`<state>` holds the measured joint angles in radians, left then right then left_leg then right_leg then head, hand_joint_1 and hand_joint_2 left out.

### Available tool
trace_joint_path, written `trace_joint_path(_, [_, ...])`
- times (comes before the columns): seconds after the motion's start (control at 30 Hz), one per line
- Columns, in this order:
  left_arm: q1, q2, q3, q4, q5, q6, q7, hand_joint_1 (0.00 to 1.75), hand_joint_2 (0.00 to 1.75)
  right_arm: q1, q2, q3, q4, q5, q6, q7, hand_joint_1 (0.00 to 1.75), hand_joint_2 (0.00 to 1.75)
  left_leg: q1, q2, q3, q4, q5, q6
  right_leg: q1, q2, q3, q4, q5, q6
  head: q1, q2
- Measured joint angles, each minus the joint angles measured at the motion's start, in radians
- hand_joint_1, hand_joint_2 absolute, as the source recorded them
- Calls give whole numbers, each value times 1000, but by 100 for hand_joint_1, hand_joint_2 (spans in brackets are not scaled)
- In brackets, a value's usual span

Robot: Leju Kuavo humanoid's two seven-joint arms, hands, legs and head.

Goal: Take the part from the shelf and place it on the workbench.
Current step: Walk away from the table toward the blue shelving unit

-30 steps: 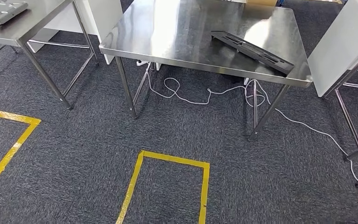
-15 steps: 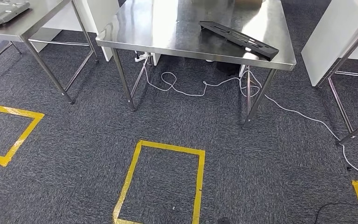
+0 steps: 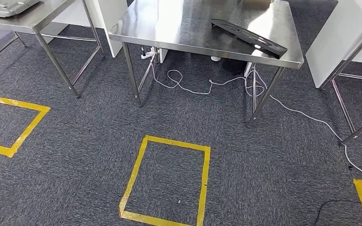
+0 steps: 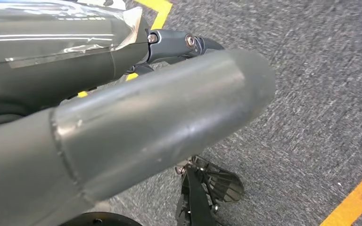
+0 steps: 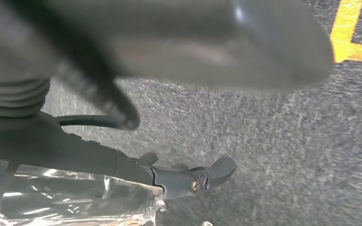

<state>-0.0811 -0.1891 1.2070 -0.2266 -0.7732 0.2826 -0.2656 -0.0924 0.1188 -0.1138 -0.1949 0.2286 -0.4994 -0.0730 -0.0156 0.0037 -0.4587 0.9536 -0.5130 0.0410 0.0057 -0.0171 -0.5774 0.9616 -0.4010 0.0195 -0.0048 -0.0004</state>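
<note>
We noted the black part (image 3: 249,37) lying flat on the steel worktop (image 3: 188,28) at about one o'clock in the head view, near that worktop's front right corner, its long axis running from eleven o'clock down toward four o'clock, the nearer end close to the front edge. A second worktop (image 3: 37,16) stood at ten o'clock carrying a pale grey tray-like item (image 3: 7,5), cut off by the frame. A white cable (image 3: 202,87) lay looped on the carpet under the central worktop and trailed away toward four o'clock. Yellow tape squares (image 3: 167,181) marked the floor, one straight ahead at six o'clock. Both arms hung low. The left hand (image 4: 136,127) showed in its wrist view as a thick grey thumb over the carpet, with darker fingers beneath; we could not tell whether it was released or clenched, though nothing appeared in it. The right hand (image 5: 179,52) was blurred in its own wrist view, thumb over carpet and tape; its state we likewise could not tell, and we saw no part in it. Our judgement: with the part already on a worktop, the placing looked done. It lay well apart from both hands, up and to the right, so the right arm was the nearer.
</note>
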Motion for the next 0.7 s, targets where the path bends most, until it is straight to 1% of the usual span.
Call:
trace_joint_path(0.07, [0, 0, -10, 0, -12, -1, -1, 0, 0, 9, -1, -13, 0, -11, 0, -6, 0, 0, -4, 1, -4, 1, 4, 5, -3, 0, 0, 0, 4, 2, 0, 0])
trace_joint_path(0.13, [1, 0, -19, 0, -24, -2, 1, 0, 0, 16, -3, -26, 0, -20, -1, -11, 0, 0, -6, 1, -5, 1, 5, 6, -5, 0, 0, 0, 6, 4, 0, 0])
trace_joint_path(0.43, [0, 3, -44, 0, -41, -1, 9, 0, 0, 19, -4, -56, 0, -26, -3, -12, 0, 0, -7, 1, -7, 1, 5, 6, -6, 0, -3, 0, 6, 4, 0, 0])
trace_joint_path(0.7, [-2, 4, -61, 0, -63, 0, 27, 0, 0, 19, -5, -67, 0, -33, -11, 7, 0, 0, -6, 1, -10, 1, 6, 6, -6, 0, -8, 0, 6, 4, 0, 0])
